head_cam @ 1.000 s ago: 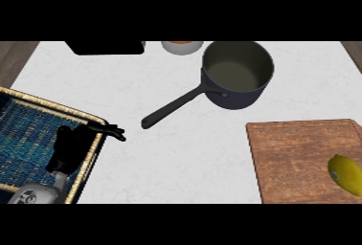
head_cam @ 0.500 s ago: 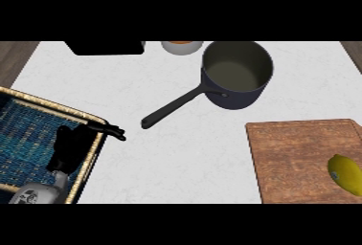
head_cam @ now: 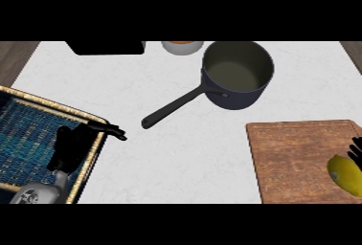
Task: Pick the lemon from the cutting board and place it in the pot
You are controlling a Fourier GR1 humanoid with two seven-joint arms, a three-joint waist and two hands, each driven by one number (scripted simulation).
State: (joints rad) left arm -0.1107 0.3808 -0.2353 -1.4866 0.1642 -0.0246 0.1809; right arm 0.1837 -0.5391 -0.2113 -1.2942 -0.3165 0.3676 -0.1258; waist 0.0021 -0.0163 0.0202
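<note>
Yellow lemon (head_cam: pixel 344 174) lies on the wooden cutting board's (head_cam: pixel 297 158) right end, just beside the right hand (head_cam: pixel 357 150), whose opening I cannot tell, so it should wrap the lemon's middle before lifting toward the pot (head_cam: pixel 237 74), while the left hand (head_cam: pixel 71 146) rests open, empty.

The yellow lemon (head_cam: pixel 345 174) lies at the 3 o'clock edge of the brown wooden cutting board (head_cam: pixel 297 158). The dark pot (head_cam: pixel 237 74) stands upright at the board's 11 o'clock, its long handle pointing toward 8 o'clock.
</note>
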